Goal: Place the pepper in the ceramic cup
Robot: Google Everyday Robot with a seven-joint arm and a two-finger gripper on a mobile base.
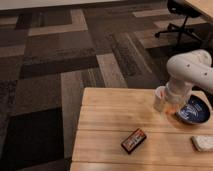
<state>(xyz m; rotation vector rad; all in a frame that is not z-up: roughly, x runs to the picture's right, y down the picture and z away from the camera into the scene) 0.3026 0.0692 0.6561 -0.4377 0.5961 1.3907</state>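
Note:
The white ceramic cup (160,98) stands upright near the table's far right edge. My gripper (172,106) hangs from the white arm just right of the cup, between it and the blue bowl. It is shut on the small orange pepper (173,111), of which only a bit shows below the fingers. The pepper is held beside the cup's rim, not inside it. The arm hides most of the gripper.
A dark-blue patterned bowl (195,111) sits right of the cup. A black-and-red packet (133,140) lies mid-table near the front. A white flat object (202,143) lies at the front right. The wooden table (110,120) stands on carpet; an office chair (181,20) is far back.

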